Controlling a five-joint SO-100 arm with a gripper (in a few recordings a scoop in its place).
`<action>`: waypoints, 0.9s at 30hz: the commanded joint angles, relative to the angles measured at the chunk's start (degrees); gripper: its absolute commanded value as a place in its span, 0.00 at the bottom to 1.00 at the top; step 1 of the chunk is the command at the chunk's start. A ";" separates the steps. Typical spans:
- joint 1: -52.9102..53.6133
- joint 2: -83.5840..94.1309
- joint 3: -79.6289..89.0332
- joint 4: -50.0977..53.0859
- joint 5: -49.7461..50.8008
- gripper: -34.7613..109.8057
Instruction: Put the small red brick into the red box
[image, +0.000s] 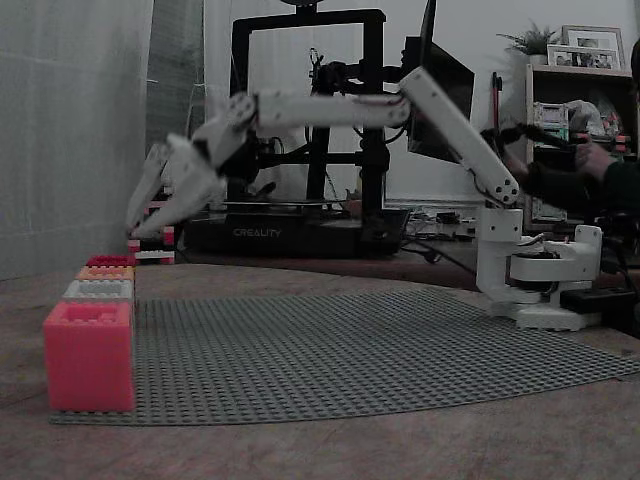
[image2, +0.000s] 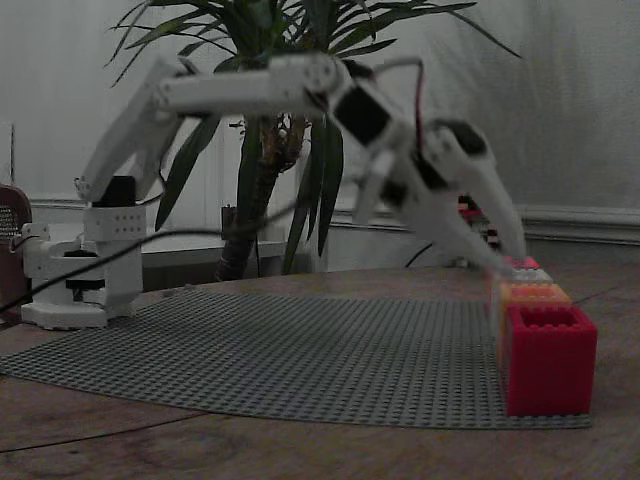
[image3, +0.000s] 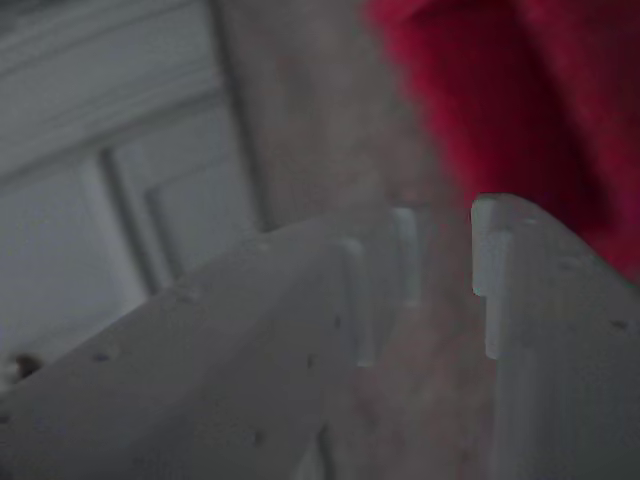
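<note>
The red box (image: 110, 261) is the farthest in a row of brick boxes at the left edge of the grey baseplate (image: 350, 350). In the opposite fixed view the red box (image2: 546, 360) is the nearest one. My white gripper (image: 146, 226) hangs open just above and beside the far end of that row, fingers pointing down; in the other fixed view the gripper (image2: 500, 252) shows against the row. In the wrist view the gripper (image3: 445, 250) has nothing in its gap, and blurred red, probably the red box (image3: 520, 90), lies at the upper right. The small red brick is out of view.
A pink-coral box (image: 88, 355), a white box (image: 98, 290) and an orange box (image: 105, 272) complete the row. A red-and-black brick stack (image: 152, 246) stands behind it. A 3D printer (image: 300, 225) stands at the back, and a plant (image2: 290, 140) on the other side.
</note>
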 joint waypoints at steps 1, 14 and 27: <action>-2.99 23.38 9.84 0.44 -2.20 0.24; -14.15 71.37 72.07 9.84 -7.56 0.24; -15.91 114.17 104.41 25.58 -5.98 0.24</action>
